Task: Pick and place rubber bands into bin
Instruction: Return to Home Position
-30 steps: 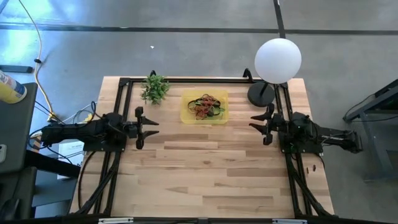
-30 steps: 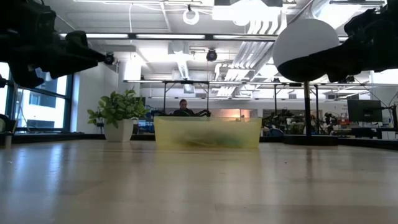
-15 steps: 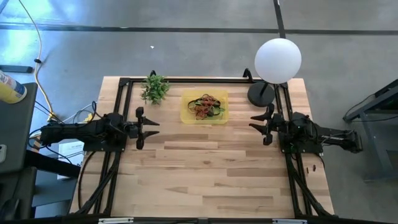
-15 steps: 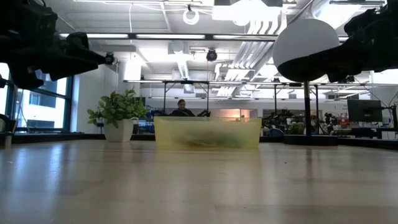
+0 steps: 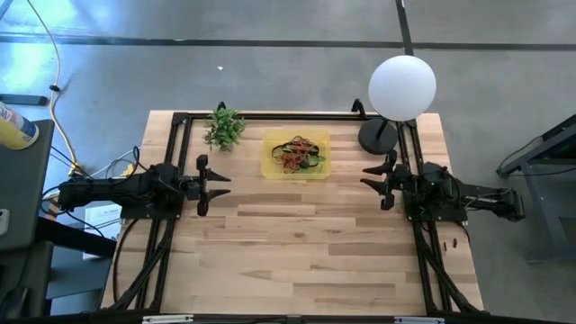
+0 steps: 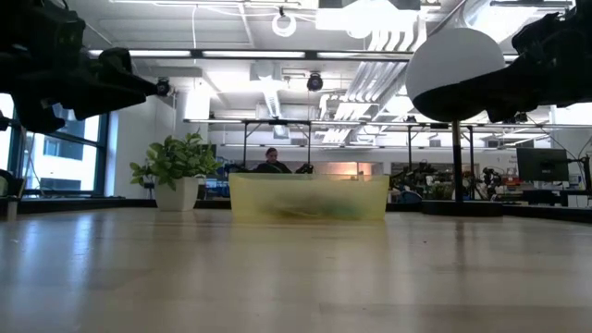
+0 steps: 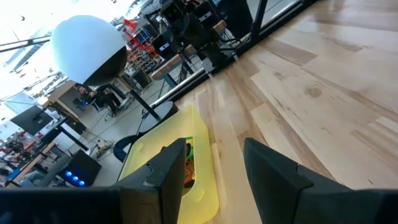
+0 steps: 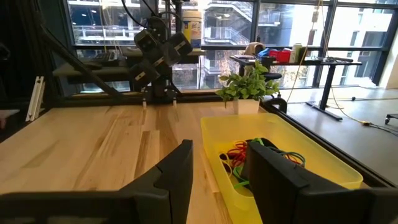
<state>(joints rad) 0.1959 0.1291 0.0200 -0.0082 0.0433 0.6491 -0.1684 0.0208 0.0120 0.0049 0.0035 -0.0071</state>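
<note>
The bin (image 5: 268, 167) sits at 12 o'clock on the worktop (image 5: 306, 256), close to the far edge, with the rubber bands (image 5: 297, 155) heaped inside it in a tangle of red, green, black and tan. None lie loose on the wood around it. In the low view the bin (image 6: 308, 198) stands flat on the worktop, its contents only a dim smudge through the yellow wall.

The left gripper (image 5: 216, 184) hangs at 9 o'clock, above the worktop's edge and well apart from the bin. Its fingers (image 7: 165, 171) are partly open and carry nothing.

The right gripper (image 5: 371, 178) hangs at 3 o'clock, facing the left one across the bare wood. Its fingers (image 8: 283, 180) are likewise parted and empty, with the bin (image 8: 311, 168) and its bands (image 8: 239, 154) showing beyond them.

A small green plant (image 5: 224, 128) stands at 11 o'clock, just beside the bin. A white globe lamp (image 5: 403, 85) stands at 1 o'clock.
</note>
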